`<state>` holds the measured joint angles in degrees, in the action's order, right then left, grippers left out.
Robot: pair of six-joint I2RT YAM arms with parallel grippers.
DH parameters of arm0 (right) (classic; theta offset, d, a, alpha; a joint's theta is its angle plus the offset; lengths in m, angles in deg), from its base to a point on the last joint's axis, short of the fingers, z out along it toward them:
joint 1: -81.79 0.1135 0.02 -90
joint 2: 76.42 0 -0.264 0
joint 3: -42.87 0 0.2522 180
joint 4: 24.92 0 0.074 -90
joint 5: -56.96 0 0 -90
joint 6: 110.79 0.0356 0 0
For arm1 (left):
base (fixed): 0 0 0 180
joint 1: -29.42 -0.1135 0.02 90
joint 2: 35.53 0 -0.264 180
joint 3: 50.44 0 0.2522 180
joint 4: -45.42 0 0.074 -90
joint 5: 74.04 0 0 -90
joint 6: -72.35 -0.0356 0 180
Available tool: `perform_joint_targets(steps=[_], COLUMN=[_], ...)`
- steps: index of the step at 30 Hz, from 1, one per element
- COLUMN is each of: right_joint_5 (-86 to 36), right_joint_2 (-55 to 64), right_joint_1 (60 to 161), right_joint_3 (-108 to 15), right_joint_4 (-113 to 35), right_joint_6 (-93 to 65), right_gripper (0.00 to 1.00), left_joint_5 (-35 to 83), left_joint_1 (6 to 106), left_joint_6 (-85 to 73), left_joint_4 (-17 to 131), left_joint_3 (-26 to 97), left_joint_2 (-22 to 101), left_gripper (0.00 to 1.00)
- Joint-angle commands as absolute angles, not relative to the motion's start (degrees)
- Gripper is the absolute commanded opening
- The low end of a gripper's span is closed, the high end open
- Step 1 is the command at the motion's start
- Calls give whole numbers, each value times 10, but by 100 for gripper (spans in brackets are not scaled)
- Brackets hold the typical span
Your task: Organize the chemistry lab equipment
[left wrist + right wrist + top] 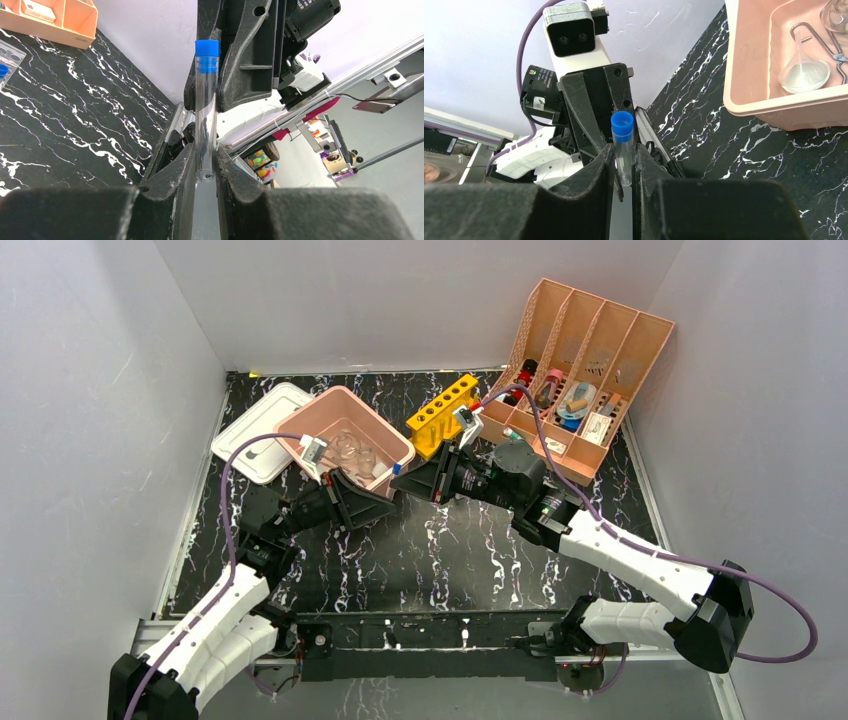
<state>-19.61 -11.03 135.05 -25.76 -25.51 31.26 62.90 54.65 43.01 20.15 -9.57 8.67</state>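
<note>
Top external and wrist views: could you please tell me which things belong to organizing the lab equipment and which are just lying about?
Job: blue-capped test tube; glass funnel; wire tongs; yellow tube rack.
Lying about: white lid; pink tub and peach organizer, which are only containers.

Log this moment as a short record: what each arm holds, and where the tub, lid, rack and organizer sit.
left gripper: jaws closed on blue-capped tube
right gripper: jaws closed on a blue-capped tube too; same one or second, cannot tell
pink tub: rear left, holds funnel and glassware
white lid: flat, left of tub
yellow rack: between tub and organizer
peach organizer: rear right, small items in slots
</note>
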Motion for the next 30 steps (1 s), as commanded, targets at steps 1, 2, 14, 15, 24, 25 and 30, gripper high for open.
perform_joint_targets(steps=[1,2,14,15,24,25,30], right_joint_5=[-171,-171,-171,-171,-171,-171,-171], right_joint_2=[-120,-120,-126,-126,-225,-240,-204], right_joint_1=[1354,1354,1354,1354,1354,1354,1354], right_joint_3=[-262,-262,-242,-244,-199,-194,-250], right_joint_4=[-199,-198,-167,-176,-155,-147,-219], right_joint_6=[306,306,306,306,306,306,306], right_gripper=[19,19,19,19,19,19,19], left_joint_5=[632,632,627,627,625,625,625], left_joint_1=[545,545,545,545,545,545,545], left_joint_6=[423,423,417,417,400,399,403], left_joint_4=[187,188,198,198,220,221,212], left_joint_3=[-78,-78,-81,-82,-74,-73,-70], left_joint_2=[78,77,73,74,74,75,78], left_gripper=[11,11,11,11,11,11,11])
